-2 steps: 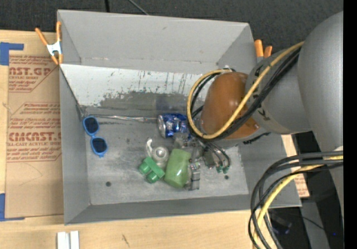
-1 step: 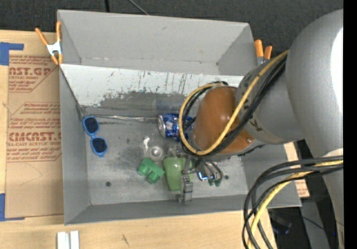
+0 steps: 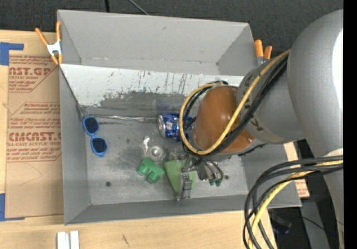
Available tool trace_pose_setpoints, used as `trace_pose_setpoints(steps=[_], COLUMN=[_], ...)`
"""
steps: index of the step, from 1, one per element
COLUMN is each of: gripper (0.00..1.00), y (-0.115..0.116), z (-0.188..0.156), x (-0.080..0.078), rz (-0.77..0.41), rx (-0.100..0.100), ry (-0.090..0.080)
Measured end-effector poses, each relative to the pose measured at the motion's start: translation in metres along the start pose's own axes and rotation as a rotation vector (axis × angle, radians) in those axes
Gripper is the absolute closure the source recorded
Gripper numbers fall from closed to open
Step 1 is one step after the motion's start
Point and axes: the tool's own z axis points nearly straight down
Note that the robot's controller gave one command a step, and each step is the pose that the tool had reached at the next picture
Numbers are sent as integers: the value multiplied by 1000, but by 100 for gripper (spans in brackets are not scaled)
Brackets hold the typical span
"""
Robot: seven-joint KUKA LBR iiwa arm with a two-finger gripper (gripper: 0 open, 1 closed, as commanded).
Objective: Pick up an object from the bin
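Observation:
My gripper (image 3: 192, 174) is low in the bin's front middle, below the arm's orange cover. It sits right against a flat green plastic piece (image 3: 172, 171), whose right side it overlaps. A knobby green toy (image 3: 149, 170) lies just left of that piece. A small clear and silver round thing (image 3: 154, 150) rests behind the green toy. A blue drink can (image 3: 169, 125) lies on its side further back, partly under the cables. A small dark green bit (image 3: 215, 182) shows to the gripper's right. What lies under the gripper is hidden.
Blue sunglasses (image 3: 93, 136) lie at the bin's left side, near the wall. The arm and its looped yellow and black cables cover the right half of the bin. The bin's front wall stands close in front of the gripper.

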Motion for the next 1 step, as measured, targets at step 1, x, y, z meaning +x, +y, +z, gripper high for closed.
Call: trace_pose_setpoints(steps=[1], gripper=[100], y=[-18], z=[-109], x=[-49], rz=[-15], rx=[2], ry=[-8])
